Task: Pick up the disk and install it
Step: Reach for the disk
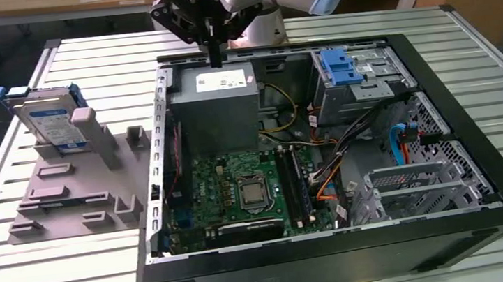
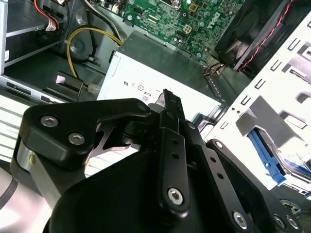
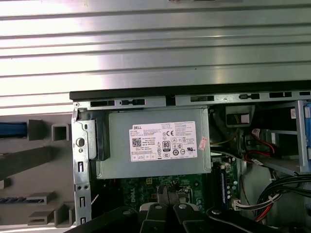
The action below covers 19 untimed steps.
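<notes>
The fingers are pressed together with nothing between them, and the gripper (image 1: 216, 62) hangs over the grey power supply (image 1: 218, 109) at the far edge of the open computer case (image 1: 339, 261). The disk (image 1: 48, 124) is well apart from it, outside the case. It stands upright in a grey holder (image 1: 70, 195) near the worktop's (image 1: 51, 281) far corner at the exterior view's left.

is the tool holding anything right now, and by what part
Nothing: the tool hangs empty above the power supply, while the disk stands in the grey holder.
</notes>
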{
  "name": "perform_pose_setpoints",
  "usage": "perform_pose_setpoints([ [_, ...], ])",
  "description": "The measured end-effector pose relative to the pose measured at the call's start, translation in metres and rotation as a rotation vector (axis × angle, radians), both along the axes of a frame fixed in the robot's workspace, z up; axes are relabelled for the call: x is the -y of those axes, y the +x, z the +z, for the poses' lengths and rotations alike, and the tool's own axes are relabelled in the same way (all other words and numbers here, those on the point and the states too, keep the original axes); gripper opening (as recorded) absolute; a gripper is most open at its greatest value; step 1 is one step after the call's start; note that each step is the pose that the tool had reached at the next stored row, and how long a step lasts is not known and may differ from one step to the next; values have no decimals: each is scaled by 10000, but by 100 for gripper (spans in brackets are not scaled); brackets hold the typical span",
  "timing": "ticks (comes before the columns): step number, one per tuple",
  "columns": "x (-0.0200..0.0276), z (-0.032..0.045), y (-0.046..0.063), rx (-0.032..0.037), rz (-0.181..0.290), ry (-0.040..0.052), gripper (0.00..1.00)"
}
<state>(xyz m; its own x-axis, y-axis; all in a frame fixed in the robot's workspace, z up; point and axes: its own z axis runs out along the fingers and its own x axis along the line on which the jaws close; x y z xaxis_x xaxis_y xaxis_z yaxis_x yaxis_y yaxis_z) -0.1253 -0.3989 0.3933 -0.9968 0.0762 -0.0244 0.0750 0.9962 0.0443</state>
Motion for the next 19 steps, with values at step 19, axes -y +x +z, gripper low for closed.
perform_pose_setpoints([
  [19,0,-3,-50,0,0,0,11],
])
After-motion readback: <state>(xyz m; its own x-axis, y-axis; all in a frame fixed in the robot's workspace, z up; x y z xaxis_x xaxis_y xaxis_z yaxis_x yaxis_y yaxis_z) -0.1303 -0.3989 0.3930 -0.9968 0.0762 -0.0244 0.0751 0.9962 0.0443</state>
